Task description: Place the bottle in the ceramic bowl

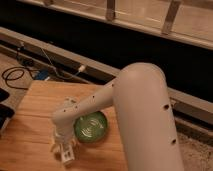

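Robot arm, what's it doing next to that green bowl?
The robot's white arm reaches down over the wooden table. Its gripper hangs right beside the green bowl, with a small pale bottle at it. The bottle is not in the bowl yet.

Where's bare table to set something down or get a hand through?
Free: the far-left table, from its far edge to the arm; also the near-left strip left of the gripper. Crowded: near edge, where the gripper sits just left of the bowl with the arm above both; the arm's bulk hides the right side.
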Available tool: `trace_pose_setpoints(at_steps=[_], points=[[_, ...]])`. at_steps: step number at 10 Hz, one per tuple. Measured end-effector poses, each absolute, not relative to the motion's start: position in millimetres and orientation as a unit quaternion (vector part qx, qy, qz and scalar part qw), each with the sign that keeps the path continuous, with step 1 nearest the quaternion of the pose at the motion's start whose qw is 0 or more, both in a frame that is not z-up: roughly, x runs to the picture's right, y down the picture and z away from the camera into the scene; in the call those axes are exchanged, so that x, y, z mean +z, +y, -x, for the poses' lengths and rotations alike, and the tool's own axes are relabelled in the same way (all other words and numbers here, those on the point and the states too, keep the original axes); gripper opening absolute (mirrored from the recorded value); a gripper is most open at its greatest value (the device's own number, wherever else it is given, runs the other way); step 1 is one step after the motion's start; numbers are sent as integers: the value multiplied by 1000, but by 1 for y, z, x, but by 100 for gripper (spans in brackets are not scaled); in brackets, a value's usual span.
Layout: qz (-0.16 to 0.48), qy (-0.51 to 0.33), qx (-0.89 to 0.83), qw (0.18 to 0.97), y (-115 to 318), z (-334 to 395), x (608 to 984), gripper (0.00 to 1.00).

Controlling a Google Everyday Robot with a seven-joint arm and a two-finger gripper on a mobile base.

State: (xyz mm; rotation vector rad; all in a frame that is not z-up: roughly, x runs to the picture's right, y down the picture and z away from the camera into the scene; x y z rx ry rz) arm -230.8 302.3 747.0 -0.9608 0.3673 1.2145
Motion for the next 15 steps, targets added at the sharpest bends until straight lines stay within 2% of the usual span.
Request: trace_pose_setpoints(at_steps=[6,11,15], points=[[408,99,532,735,270,250,704,2],[361,53,537,761,210,248,667,0],[300,28,578,758,133,199,684,0]])
